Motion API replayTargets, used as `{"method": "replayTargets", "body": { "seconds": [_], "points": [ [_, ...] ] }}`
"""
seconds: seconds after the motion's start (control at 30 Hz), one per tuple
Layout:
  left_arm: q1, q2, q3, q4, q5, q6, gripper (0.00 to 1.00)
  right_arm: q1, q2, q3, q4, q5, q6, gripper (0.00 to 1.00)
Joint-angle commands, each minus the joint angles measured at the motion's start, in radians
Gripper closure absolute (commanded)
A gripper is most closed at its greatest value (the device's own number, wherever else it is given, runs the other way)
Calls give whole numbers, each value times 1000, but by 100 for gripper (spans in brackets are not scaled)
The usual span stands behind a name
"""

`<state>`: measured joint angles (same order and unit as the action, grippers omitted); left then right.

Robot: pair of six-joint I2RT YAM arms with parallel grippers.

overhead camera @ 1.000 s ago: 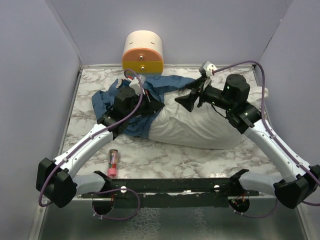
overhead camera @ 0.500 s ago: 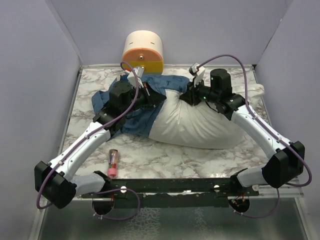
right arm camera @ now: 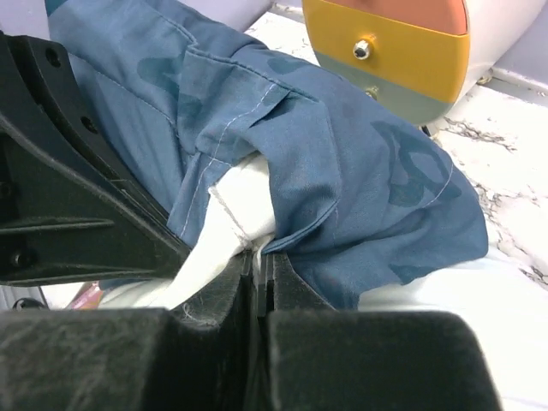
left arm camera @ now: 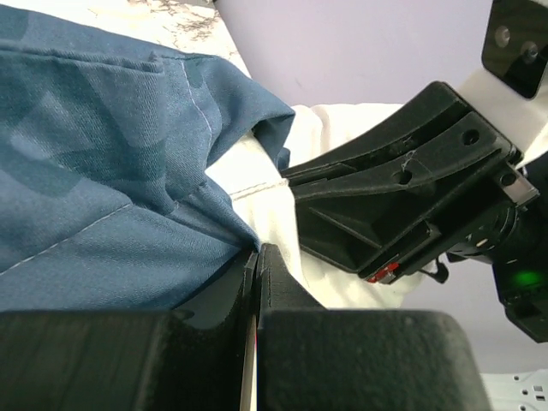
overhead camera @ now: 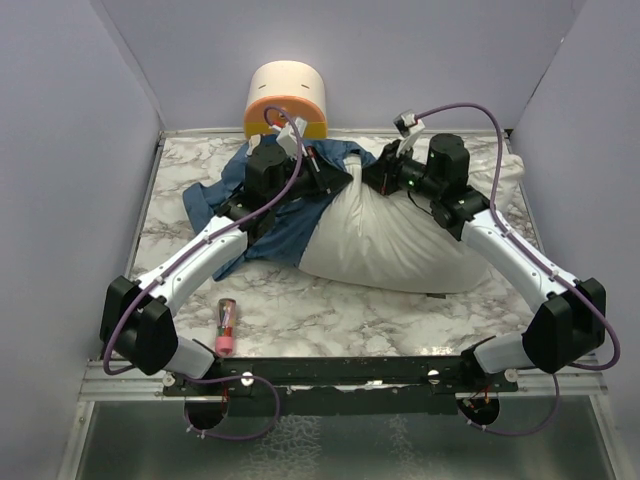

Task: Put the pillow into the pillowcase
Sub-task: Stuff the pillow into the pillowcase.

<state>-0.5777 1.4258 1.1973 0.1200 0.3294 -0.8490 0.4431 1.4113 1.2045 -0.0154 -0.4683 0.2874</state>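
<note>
The plump white pillow (overhead camera: 400, 245) lies across the middle of the marble table, its left end lifted. The blue pillowcase (overhead camera: 270, 215) is spread at its left and drapes over that end. My left gripper (overhead camera: 335, 180) is shut on a fold of the pillowcase (left arm camera: 128, 197) at its tips (left arm camera: 257, 253), with the pillow (left arm camera: 321, 137) just behind. My right gripper (overhead camera: 372, 178) faces it, almost touching. In the right wrist view the right gripper (right arm camera: 257, 257) is shut on the pillow's white corner (right arm camera: 240, 205), and the pillowcase's hem (right arm camera: 342, 171) lies against one finger.
A cream-and-orange cylinder (overhead camera: 287, 105) stands at the back wall, just behind both grippers, and shows close in the right wrist view (right arm camera: 390, 43). A small red tube (overhead camera: 226, 325) lies near the front left. Grey walls close in the table on three sides.
My right gripper swung in to the pillow's left end and closed on its corner. The left arm carried the pillowcase fold back and to the right, meeting the right gripper.
</note>
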Motion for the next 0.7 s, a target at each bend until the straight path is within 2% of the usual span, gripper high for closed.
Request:
{"method": "replayTargets", "body": {
  "seconds": [0.0,0.07,0.13,0.17,0.23,0.3,0.43,0.53,0.6,0.67],
  "points": [
    [-12,13,-22,149,66,-55,100,45,-22,-40,67,-64,38,96],
    [30,0,-47,121,44,-64,100,45,-56,-64,-27,-41,-43,75],
    [78,-17,-53,63,17,-49,100,45,-130,-86,-64,-15,-102,49],
    [101,-20,-47,36,10,-35,100,45,-171,-85,-81,-3,-126,39],
    [136,-17,-22,-5,8,-12,100,45,-226,-59,-136,21,-167,27],
    [150,-3,15,-43,16,14,100,45,-255,-22,-181,16,-186,24],
    [152,35,101,-79,40,46,98,44,-287,2,-198,-85,-162,23],
    [152,49,211,-172,18,92,75,44,-309,-22,-189,-149,-160,23],
    [153,46,301,-279,-59,167,57,45,-306,-49,-218,-164,-192,23],
    [157,21,361,-362,-127,240,44,45,-289,-56,-292,-165,-224,23]
  ]
}}
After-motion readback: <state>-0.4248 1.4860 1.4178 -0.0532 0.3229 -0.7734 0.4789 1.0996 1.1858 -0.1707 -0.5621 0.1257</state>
